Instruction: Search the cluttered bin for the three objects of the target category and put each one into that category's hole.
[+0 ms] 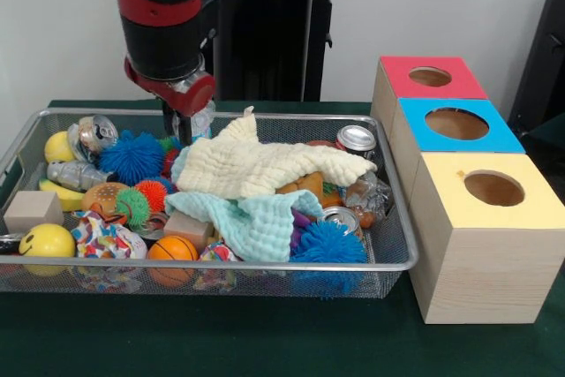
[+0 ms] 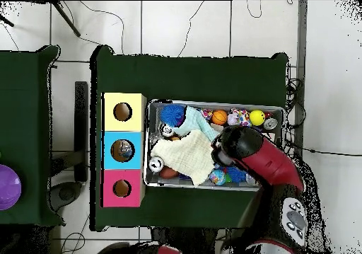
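The silver wire-mesh bin (image 1: 221, 264) lies on the green table and is full of clutter; it also shows in the overhead view (image 2: 212, 103). My gripper (image 1: 181, 128) is lowered into the bin's far left part, just behind a cream cloth (image 1: 256, 169) and beside a blue spiky ball (image 1: 132, 156). Something shiny sits right at its tip. Three boxes with round holes stand to the bin's right: red (image 1: 430, 77), blue (image 1: 456, 123), yellow (image 1: 493, 187). In the overhead view my arm (image 2: 244, 148) covers the gripper.
The bin also holds a mint cloth (image 1: 256, 222), cans (image 1: 357, 139), a crushed can (image 1: 95, 132), a second blue spiky ball (image 1: 328, 245), a smiley ball (image 1: 46, 240), a small basketball (image 1: 172, 249) and wooden blocks (image 1: 33, 209).
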